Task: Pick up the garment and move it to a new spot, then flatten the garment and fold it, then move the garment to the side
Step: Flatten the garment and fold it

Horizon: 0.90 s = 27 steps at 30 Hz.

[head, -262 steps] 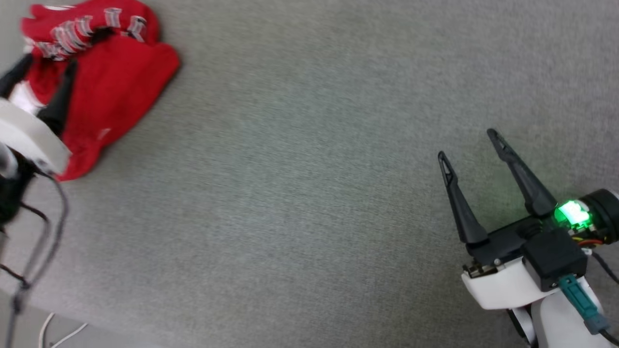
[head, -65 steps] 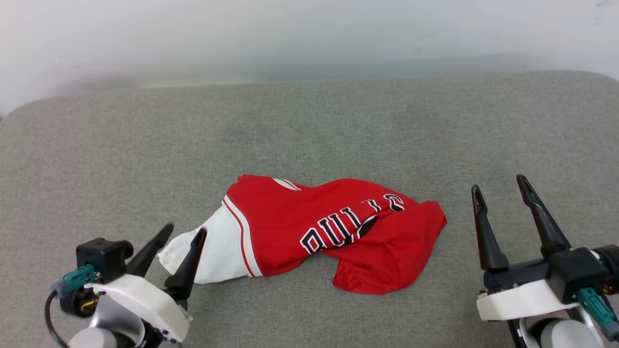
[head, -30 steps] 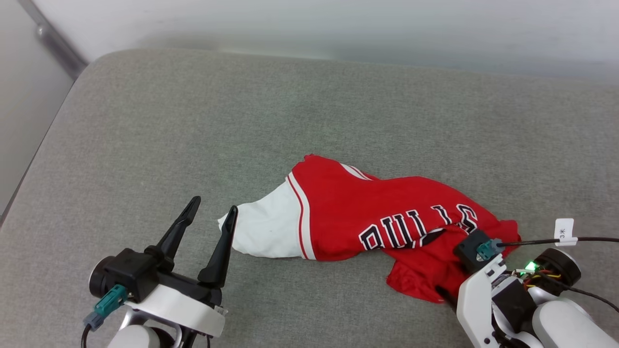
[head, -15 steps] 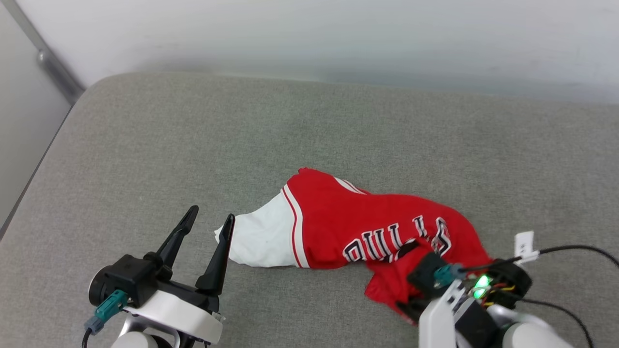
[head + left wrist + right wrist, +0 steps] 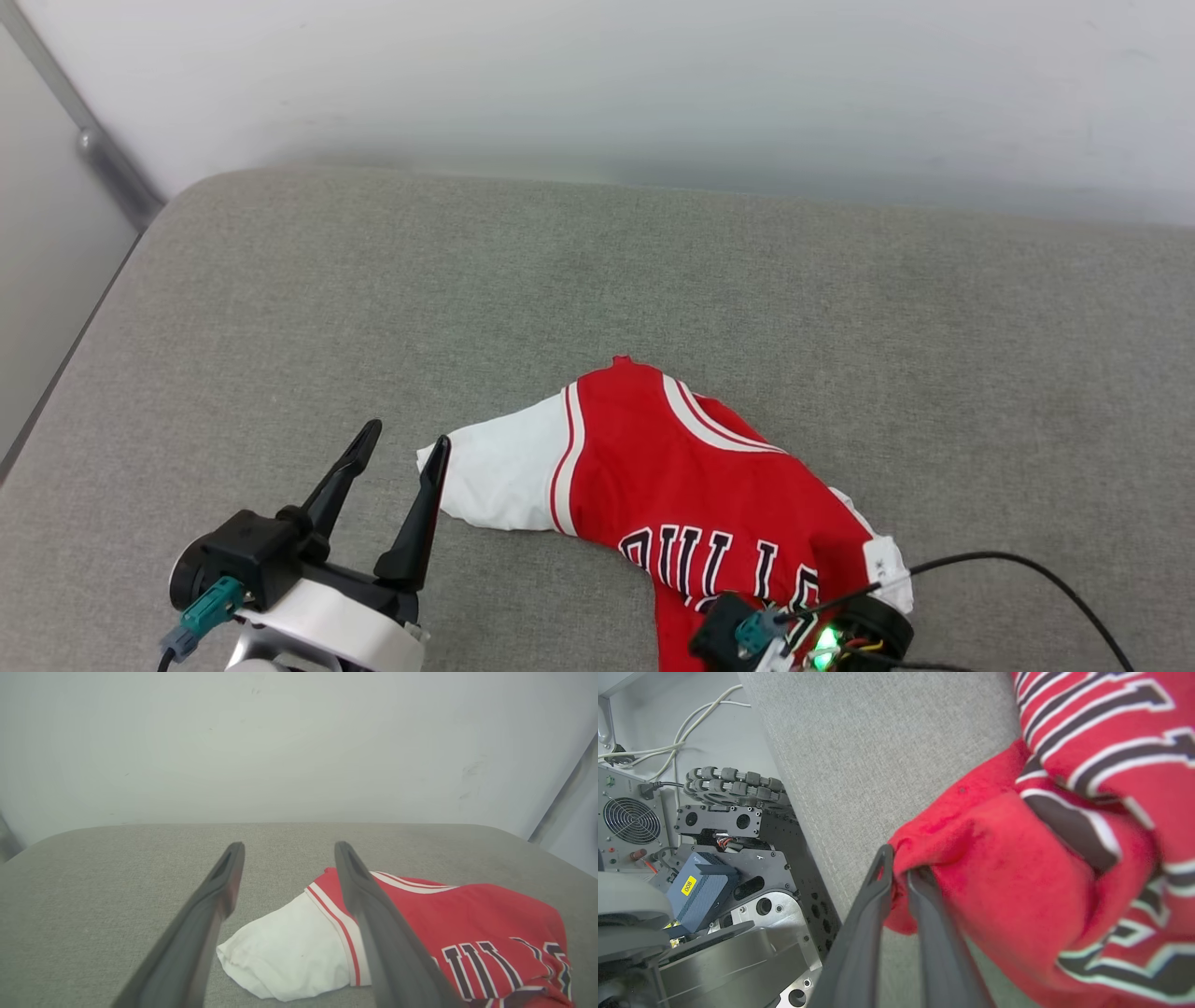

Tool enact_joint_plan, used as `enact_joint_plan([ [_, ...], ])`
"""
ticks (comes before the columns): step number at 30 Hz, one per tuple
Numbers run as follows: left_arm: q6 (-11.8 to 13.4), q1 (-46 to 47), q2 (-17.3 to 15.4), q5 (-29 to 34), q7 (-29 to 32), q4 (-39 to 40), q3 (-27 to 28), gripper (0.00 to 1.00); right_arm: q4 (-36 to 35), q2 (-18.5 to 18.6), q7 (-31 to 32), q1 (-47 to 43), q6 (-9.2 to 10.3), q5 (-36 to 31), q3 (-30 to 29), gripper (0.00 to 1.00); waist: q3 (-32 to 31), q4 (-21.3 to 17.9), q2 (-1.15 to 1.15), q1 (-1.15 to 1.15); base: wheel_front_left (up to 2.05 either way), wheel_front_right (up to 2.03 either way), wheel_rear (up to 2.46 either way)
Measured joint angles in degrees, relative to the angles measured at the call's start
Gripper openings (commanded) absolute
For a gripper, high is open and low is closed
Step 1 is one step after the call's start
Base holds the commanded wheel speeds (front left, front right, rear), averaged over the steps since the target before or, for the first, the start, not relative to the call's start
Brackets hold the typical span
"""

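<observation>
One grey worktop carries the garment, which lies crumpled near the front edge with its white sleeve toward my left. My left tool hovers wide open and empty, just beside that sleeve. My right tool is pinched shut on a red fold at the garment's near edge. I judge the flattening wants a slow, low pull so the cloth spreads on the worktop. That thin pinch could slip, so I watch it.
</observation>
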State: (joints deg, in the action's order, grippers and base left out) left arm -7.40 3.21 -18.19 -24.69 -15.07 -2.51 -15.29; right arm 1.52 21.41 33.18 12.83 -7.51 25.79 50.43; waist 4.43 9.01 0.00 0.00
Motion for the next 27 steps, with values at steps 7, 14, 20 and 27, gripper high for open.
enact_joint_plan([
  [7,0.00,-1.20,-0.34,-0.19,0.00,-0.09,0.71,1.00,-1.32,1.30,-0.46,1.84,0.00,2.96,-6.58,1.00,-0.87,-0.90,0.00,0.00,0.00,0.00,0.00],
  [14,0.00,-1.61,0.07,-0.15,0.00,0.44,1.03,1.00,-10.23,7.06,10.23,0.46,0.01,5.46,-21.70,1.00,-0.38,-1.93,0.00,0.00,0.00,0.00,0.00],
  [20,0.00,-0.76,0.38,-0.10,0.00,0.92,0.64,1.00,-10.66,8.66,16.80,-1.27,0.01,1.81,-31.88,1.00,1.65,-1.95,0.00,0.00,0.00,0.00,0.00],
  [27,0.00,1.74,0.40,-0.13,0.00,0.99,-0.77,1.00,-6.14,5.37,17.73,-2.05,0.01,-0.33,-34.31,1.00,4.92,-0.37,0.00,0.00,0.00,0.00,0.00],
])
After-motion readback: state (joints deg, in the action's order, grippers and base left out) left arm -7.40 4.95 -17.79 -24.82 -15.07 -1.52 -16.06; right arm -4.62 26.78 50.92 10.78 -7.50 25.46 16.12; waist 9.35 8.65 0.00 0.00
